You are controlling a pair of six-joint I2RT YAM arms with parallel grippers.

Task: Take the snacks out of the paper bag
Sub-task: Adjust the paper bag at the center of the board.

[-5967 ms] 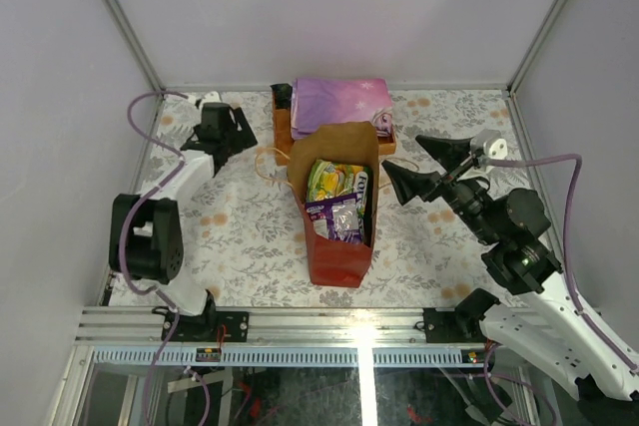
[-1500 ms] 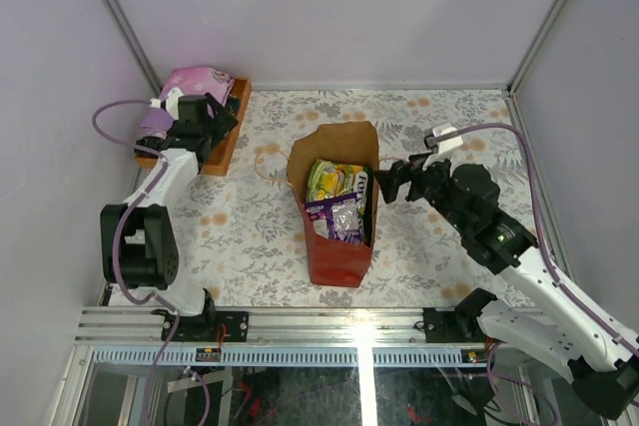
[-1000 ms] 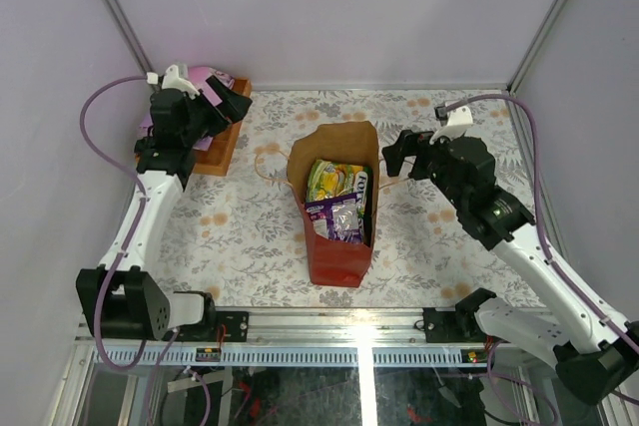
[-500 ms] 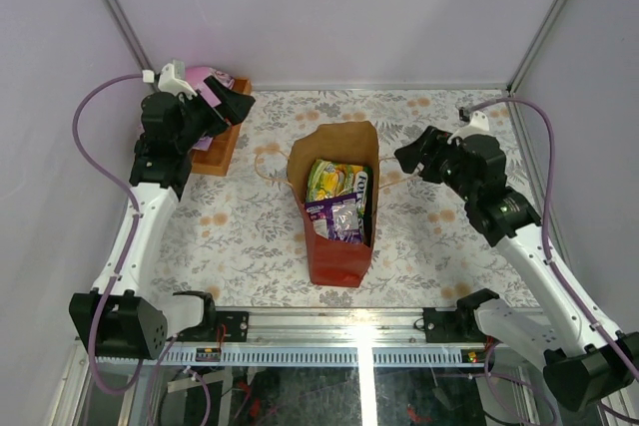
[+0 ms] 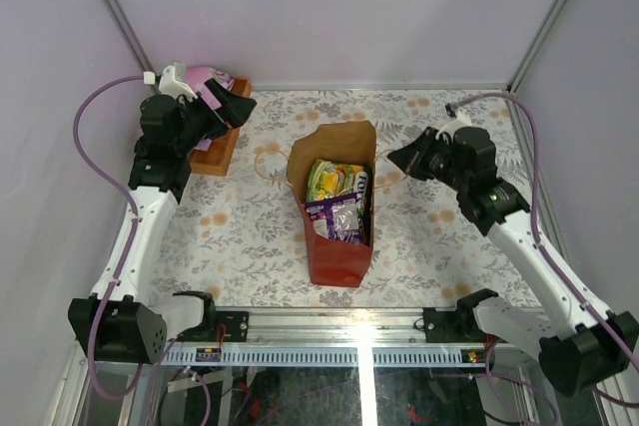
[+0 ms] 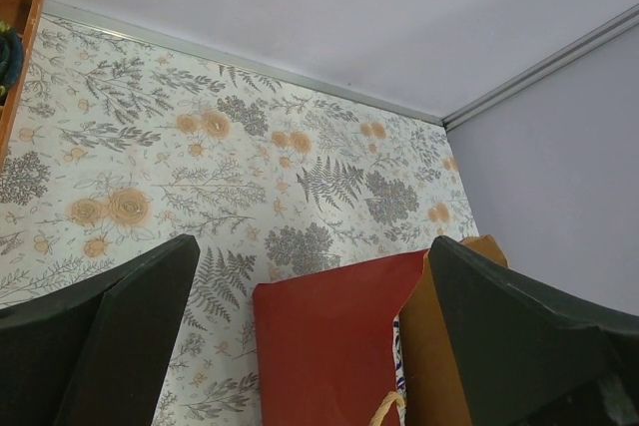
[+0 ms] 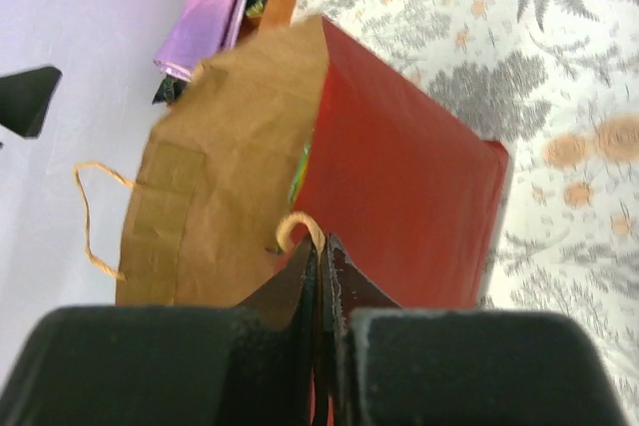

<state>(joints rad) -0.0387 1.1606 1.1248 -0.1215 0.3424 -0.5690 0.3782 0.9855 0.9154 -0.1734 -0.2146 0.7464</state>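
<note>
The paper bag (image 5: 337,251), red outside and brown inside, lies in the middle of the table with its mouth toward the back. Glossy snacks (image 5: 337,197), green-yellow and purple, fill it. My right gripper (image 5: 392,158) hovers at the bag's right rim, shut on the bag's twisted paper handle (image 7: 298,225); a green sliver of snacks (image 7: 301,169) shows past the red wall (image 7: 399,182). Off at the far left, my left gripper (image 5: 240,107) stands open and empty above the table. In its wrist view, the gripper (image 6: 310,341) frames the bag (image 6: 329,336).
A wooden tray (image 5: 222,149) with a folded pink-purple cloth (image 5: 205,77) sits at the back left under my left arm. The bag's other handle (image 5: 265,162) lies loose on the floral table to the left of its mouth. Walls close in on three sides.
My right gripper has shut on the bag's handle within the last second. The left arm has risen off the tray, which was moved from back centre to back left.
</note>
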